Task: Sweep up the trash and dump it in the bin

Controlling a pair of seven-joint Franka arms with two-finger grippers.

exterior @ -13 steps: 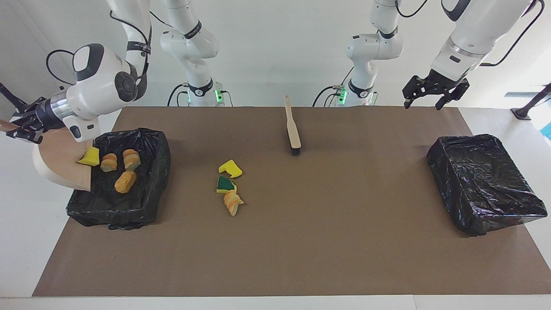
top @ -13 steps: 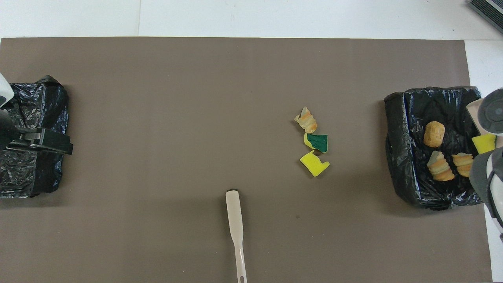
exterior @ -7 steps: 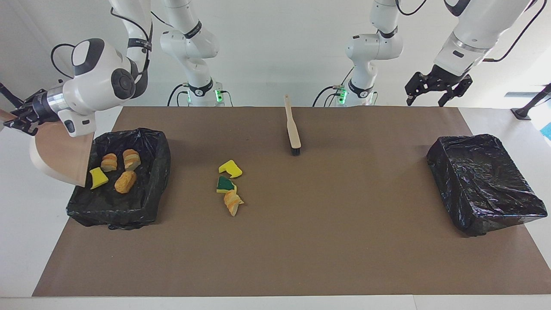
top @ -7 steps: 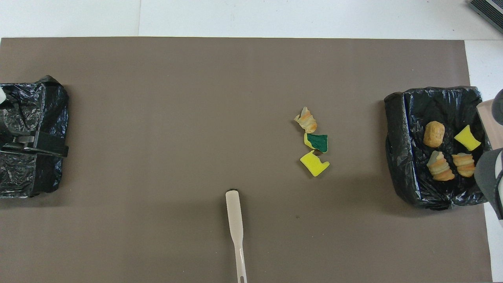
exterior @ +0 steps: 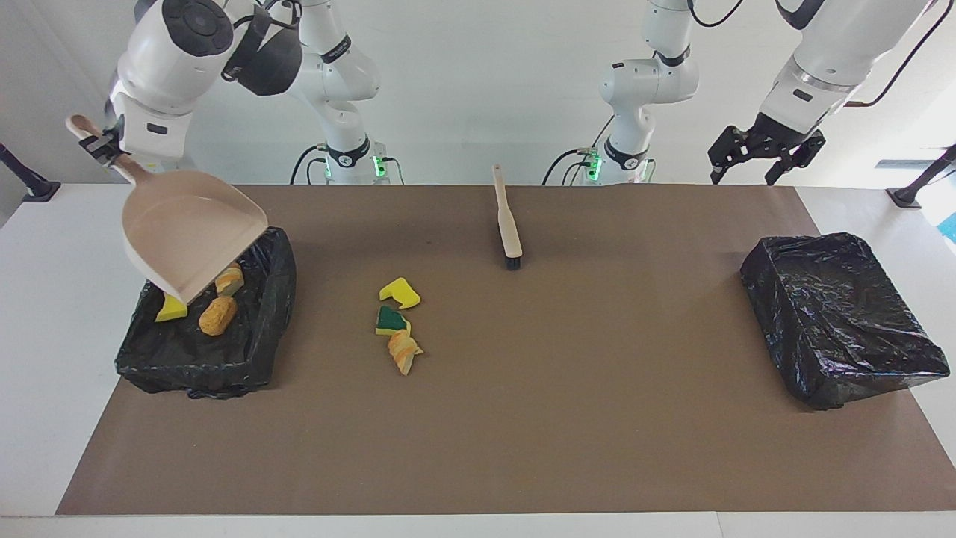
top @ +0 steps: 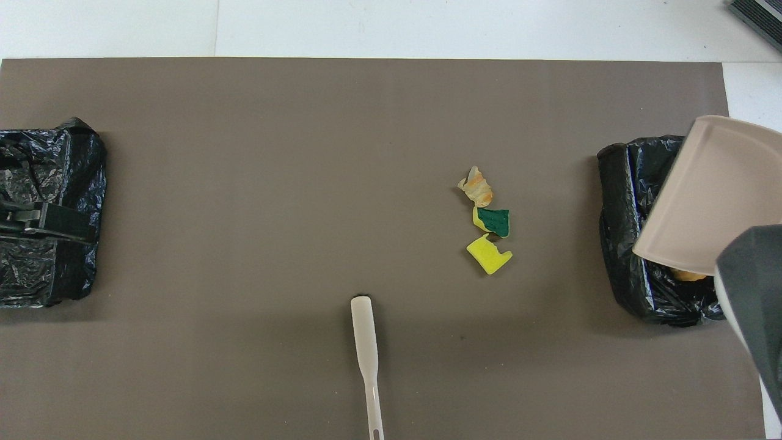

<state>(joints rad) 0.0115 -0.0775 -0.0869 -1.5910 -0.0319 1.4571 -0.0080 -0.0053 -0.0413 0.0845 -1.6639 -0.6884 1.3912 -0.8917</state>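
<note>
Beige dustpan (exterior: 190, 235) — black bin (exterior: 258, 329) — brown table (exterior: 523, 418)

Lighting: bright, even, from above; soft shadows under my bins (exterior: 209, 329) on the tabletop (exterior: 523, 418); sharp focus, mild glare on plastic.

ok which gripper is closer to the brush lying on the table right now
Left, though not by much. The left gripper hangs open over the table edge toward its own end from the brush. The right gripper holds the dustpan over the bin at its end.

High facing view toward the robots, steep overhead view from their end, both sharing the brown table (exterior: 523, 418).
</note>
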